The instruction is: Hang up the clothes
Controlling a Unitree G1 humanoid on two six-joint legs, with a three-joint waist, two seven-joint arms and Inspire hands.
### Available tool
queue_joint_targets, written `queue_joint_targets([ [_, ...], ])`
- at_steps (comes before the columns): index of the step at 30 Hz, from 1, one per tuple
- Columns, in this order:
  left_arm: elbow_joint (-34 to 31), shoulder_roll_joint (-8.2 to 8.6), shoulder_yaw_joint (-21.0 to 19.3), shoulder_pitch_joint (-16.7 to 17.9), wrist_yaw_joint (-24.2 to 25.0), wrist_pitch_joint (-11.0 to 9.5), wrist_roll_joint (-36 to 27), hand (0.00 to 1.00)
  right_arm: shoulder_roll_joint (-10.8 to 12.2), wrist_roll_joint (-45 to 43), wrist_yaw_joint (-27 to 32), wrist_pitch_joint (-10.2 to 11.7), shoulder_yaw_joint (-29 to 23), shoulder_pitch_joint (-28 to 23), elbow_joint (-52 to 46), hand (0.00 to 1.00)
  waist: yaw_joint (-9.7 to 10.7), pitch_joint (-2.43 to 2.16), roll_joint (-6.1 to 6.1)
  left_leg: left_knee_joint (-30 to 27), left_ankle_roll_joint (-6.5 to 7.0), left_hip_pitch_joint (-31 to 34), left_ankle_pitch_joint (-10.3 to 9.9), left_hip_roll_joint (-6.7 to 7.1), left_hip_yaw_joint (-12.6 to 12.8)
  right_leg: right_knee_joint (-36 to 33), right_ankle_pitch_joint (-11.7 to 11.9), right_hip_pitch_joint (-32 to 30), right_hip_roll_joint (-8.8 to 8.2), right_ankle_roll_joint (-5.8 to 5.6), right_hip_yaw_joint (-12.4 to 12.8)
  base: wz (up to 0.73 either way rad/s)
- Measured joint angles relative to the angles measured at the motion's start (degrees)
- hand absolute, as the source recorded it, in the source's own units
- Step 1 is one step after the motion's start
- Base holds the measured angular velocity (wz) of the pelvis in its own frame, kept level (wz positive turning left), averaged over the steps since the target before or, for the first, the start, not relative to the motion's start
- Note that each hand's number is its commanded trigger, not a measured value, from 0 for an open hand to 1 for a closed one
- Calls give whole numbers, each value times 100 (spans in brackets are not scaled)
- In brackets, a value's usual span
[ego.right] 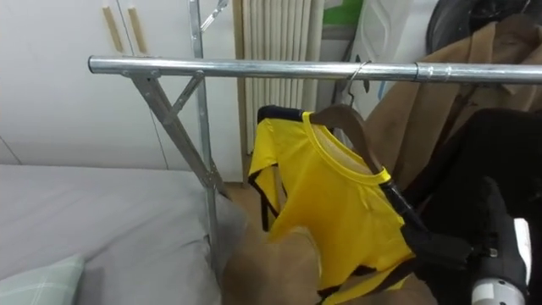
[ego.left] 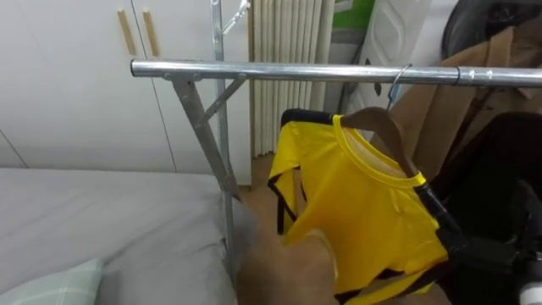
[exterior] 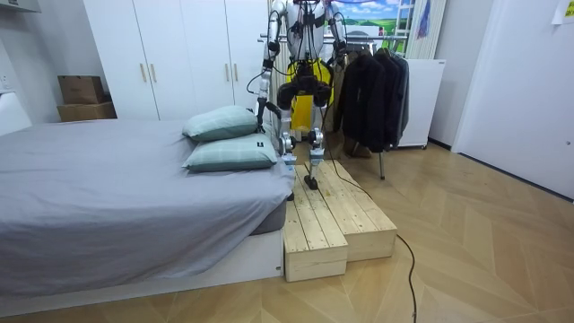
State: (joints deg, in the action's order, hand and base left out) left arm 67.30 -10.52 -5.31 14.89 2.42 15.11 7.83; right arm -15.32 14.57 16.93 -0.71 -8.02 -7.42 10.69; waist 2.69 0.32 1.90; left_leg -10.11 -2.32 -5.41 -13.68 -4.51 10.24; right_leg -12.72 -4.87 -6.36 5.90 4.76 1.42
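Yellow shirt (ego.left: 364,203) on a wooden hanger (ego.left: 385,127), hooked over the metal rail (ego.left: 296,71) and slanting down below it. Right hand (ego.left: 440,222) under the rail, against the shirt's lower shoulder; open, not gripping. Left hand (exterior: 261,109) low, well short of the rail, fingers open. Dark coats (exterior: 372,90) further along the rail. Bed (ego.left: 110,220) beneath the rail's free end. Wardrobe (ego.left: 76,85) behind the rail.

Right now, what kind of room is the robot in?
Likely a bedroom: a bed with pillows, white wardrobes along the wall, and a rail carrying a yellow shirt on a hanger.
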Motion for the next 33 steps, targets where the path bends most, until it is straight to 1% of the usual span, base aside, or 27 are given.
queue_joint_targets([
  [2, 0, 4, -8, 37, 3, 1, 4, 0, 103, 258, -146, 76, -1, -111, 197, 0, 56, 1, 2, -7, -1, -12, -2, -5, 2, 11, 5, 21, -28, 7, 6, -7],
  [3, 0, 0, -11, 59, 0, 1, 3, 0, 211, 418, -229, 165, -2, -156, 585, 0, 86, -6, 13, 3, -1, -37, -2, -7, -16, 4, 3, 46, -31, 6, -12, 8],
  [5, -2, -1, -10, 59, -13, 0, -32, 0, 322, 814, -423, 194, 31, -248, 1280, 0, 85, 0, 5, 6, -2, -66, -1, -5, -27, 26, 0, 38, -32, 3, -14, 3],
  [6, -7, -1, -17, 59, -12, 0, -57, 0, 405, 1076, -545, 186, 37, -297, 1807, 0, 85, -1, -2, 8, 0, -85, -4, -4, -16, 22, -2, 55, -32, 0, -10, -4],
  [7, -8, 2, -19, 59, -12, 0, -58, 0, 528, 1284, -621, 175, 27, -393, 2251, 0, 89, 11, -22, 20, 0, -92, -12, -7, 7, 18, -5, 55, -22, -5, 11, -7],
  [8, -5, 5, -18, 59, -12, 0, -60, 0, 592, 1341, -670, 178, 16, -432, 2467, 0, 97, 14, -29, 30, 0, -86, -12, -8, 18, 12, -4, 71, -20, -3, 19, -8],
  [9, 14, 20, -24, 60, -12, 0, -60, 0, 698, 1462, -770, 175, -3, -470, 2913, 0, 156, 31, -46, 47, 0, -63, -12, -8, 21, 5, -2, 71, -24, 0, 20, -5],
  [10, 32, 46, -20, 61, -12, 0, -57, 0, 751, 1552, -866, 159, -3, -542, 3254, 0, 210, 35, -72, 51, 0, -58, -12, -4, 28, -7, -3, 62, -27, -1, 22, 0],
  [11, 32, 56, -20, 62, -12, 0, -57, 0, 767, 1580, -930, 157, -3, -582, 3401, 0, 234, 31, -87, 50, 0, -50, -12, -4, 31, -6, -3, 54, -26, -2, 22, 0],
  [12, 33, 64, -32, 61, -12, 0, -57, 0, 788, 1598, -1099, 204, -7, -616, 3794, 0, 263, 27, -98, 47, 0, -41, -12, -3, 34, 2, -3, 45, -22, -1, 29, -4],
  [13, 34, 64, -59, 61, -12, -1, -60, 0, 799, 1683, -1286, 208, -5, -617, 4236, 0, 260, 26, -101, 48, 0, -60, -12, -6, 50, -3, -3, 46, -12, -1, 49, -6],
  [16, 80, 65, -65, 60, -11, -1, -95, 0, 811, 1826, -1689, 205, -9, -623, 4979, 0, 263, 32, -109, 57, -4, -77, -16, -14, 120, -16, -2, 35, 13, -2, 134, -13],
  [17, 97, 67, -63, 59, -11, -1, -100, 0, 811, 1849, -1764, 208, -3, -624, 5105, 0, 265, 32, -110, 56, -6, -79, -17, -15, 130, -10, -2, 37, 16, -6, 144, -9],
  [18, 152, 70, -63, 40, -11, -6, -102, 0, 816, 1960, -1907, 208, 6, -635, 5356, 0, 263, 45, -135, 58, -7, -90, -18, -17, 138, -4, -6, 46, 20, -18, 154, -5],
  [22, 243, 106, -127, -1, -11, -15, -99, 0, 848, 2197, -2155, 184, -1, -690, 5920, 0, 239, 41, -161, 63, -5, -105, -20, -14, 191, -5, 1, 44, 24, -46, 195, -6],
  [24, 262, 119, -139, -7, -11, -13, -95, 0, 852, 2218, -2214, 174, -52, -699, 6170, 0, 272, 40, -171, 59, -3, -103, -21, -12, 167, 0, 36, 66, 13, 2, 172, 5],
  [27, 339, 134, -134, -15, -15, -9, -91, 0, 831, 2133, -2259, -46, -190, -675, 6542, 0, 294, 28, -191, 56, 9, -153, -28, -9, 127, 4, 29, 141, 0, -5, 135, 8],
  [28, 341, 137, -134, -26, -14, -4, -91, 0, 823, 2068, -2255, -143, -203, -652, 6635, 0, 296, 30, -198, 57, 9, -152, -27, -5, 127, 5, 28, 140, -4, -7, 136, 0],
  [29, 341, 139, -127, -28, -13, 1, -91, 0, 820, 2035, -2259, -195, -200, -641, 6671, 0, 296, 30, -201, 56, 9, -150, -27, -2, 127, 2, 27, 134, -5, -8, 139, 0],
  [31, 341, 163, -119, -55, -3, 56, -93, 0, 817, 1847, -2260, -385, -198, -589, 6744, 0, 296, 30, -222, 55, 11, -150, -28, 4, 129, 0, 21, 133, -7, -20, 143, 0],
  [33, 353, 181, -119, -70, 29, 90, -95, 0, 810, 1648, -2266, -458, -199, -541, 6745, 0, 301, 31, -243, 54, 12, -161, -28, 10, 129, -3, 21, 138, -13, -20, 139, 0],
])
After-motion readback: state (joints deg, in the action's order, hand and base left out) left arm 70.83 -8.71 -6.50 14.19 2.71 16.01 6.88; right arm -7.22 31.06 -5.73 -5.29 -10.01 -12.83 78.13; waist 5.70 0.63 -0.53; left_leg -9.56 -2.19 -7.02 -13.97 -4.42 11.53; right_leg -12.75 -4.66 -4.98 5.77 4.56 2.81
